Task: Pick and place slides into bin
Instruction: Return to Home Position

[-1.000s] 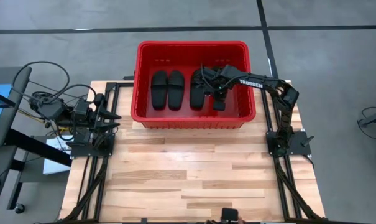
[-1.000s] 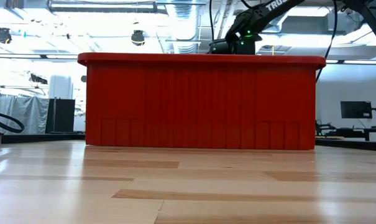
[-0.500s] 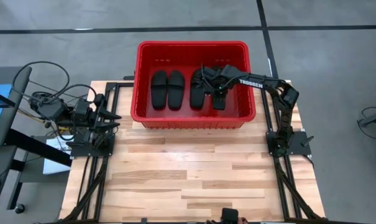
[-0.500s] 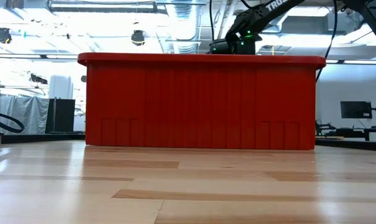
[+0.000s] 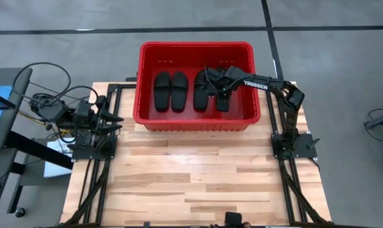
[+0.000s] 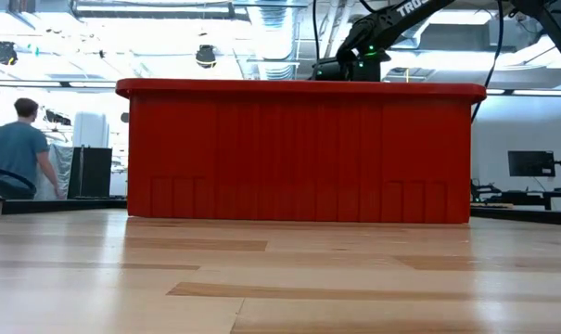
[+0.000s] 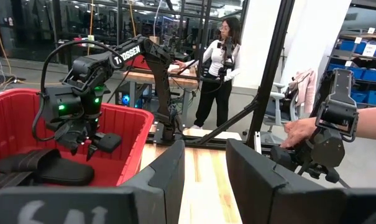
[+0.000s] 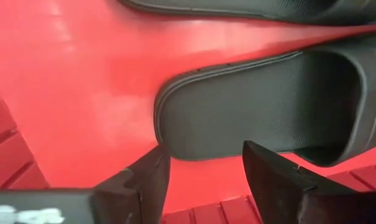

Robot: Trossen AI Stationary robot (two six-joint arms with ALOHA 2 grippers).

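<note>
Red bin [image 5: 196, 45] sits at the far middle of the wooden table [image 5: 197, 171], its near wall filling the low view [image 6: 299, 153]. All four black slides [image 5: 163, 90] lie inside it on the floor, soles down, side by side, long axes running near to far: two close together on the left, a third [image 5: 202, 92] right of centre, and a fourth slide [image 5: 223, 106] on the right, partly hidden under the arm. Right gripper [image 5: 219, 95] is down inside the bin over that fourth slide; in the right wrist view its fingers stand apart [image 8: 203, 168] with nothing clamped, the slide's rounded end [image 8: 250, 112] showing beyond the gap. Left gripper [image 5: 115, 119] is held still high above the left edge of the table, near the bin's near-left corner, fingers apart [image 7: 203, 168] and empty. One person [image 6: 20, 148] stands in the room beyond the table; another person [image 7: 219, 68] and a hand [image 7: 302, 129] show in the left wrist view.
</note>
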